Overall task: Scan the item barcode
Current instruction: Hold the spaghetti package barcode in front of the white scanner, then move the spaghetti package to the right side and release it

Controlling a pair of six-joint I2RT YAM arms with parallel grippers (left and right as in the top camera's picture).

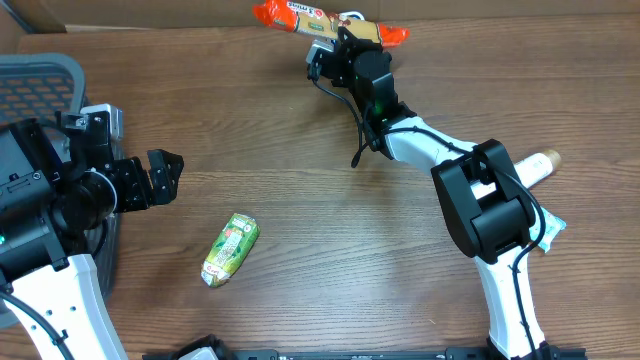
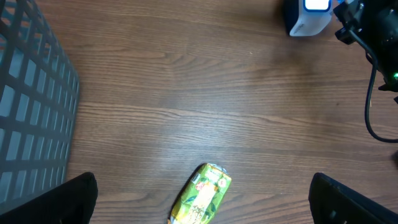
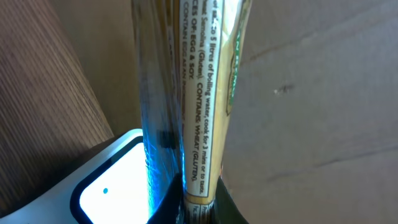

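Note:
A long noodle packet (image 1: 300, 16) with orange ends and a yellow middle is clamped in my right gripper (image 1: 345, 45), which is shut on it at the table's far edge. In the right wrist view the packet (image 3: 199, 74) stands upright between the fingers (image 3: 198, 199), its printed side showing, right next to the scanner's lit white window (image 3: 112, 186). The scanner (image 2: 309, 15) glows at the top of the left wrist view. My left gripper (image 1: 160, 178) hangs open at the left with nothing between its fingers.
A green snack packet (image 1: 230, 248) lies on the wood, below and between the left fingers (image 2: 202, 200). A grey mesh basket (image 1: 40, 85) stands at the left. Cardboard (image 3: 311, 93) walls the back. A white bottle (image 1: 535, 165) lies at the right.

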